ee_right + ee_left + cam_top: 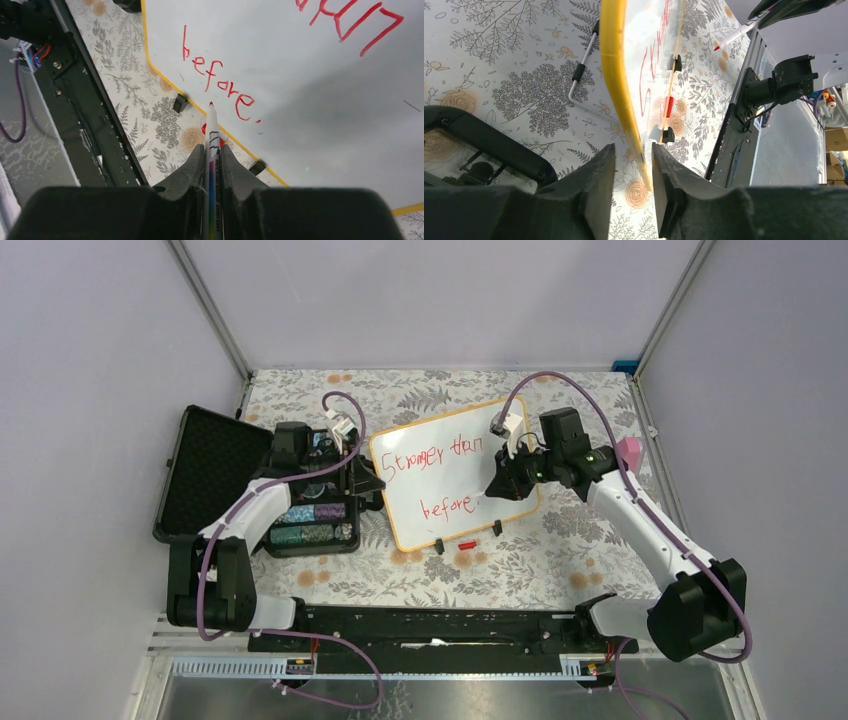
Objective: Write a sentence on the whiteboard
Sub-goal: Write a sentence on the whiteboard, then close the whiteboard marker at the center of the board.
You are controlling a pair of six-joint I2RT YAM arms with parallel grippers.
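The whiteboard (455,490) sits mid-table, nearer the far edge, bearing red writing: an upper line I can't read surely, and "before." below. The left gripper (634,155) straddles its left frame edge; whether it truly pinches I cannot tell. The right gripper (212,150), over the board's right side, clamps a marker (212,132), red tip near that full stop.

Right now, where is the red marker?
In the right wrist view the marker is pinched between the right fingers, its red tip by the whiteboard's near edge, close to the written "before".
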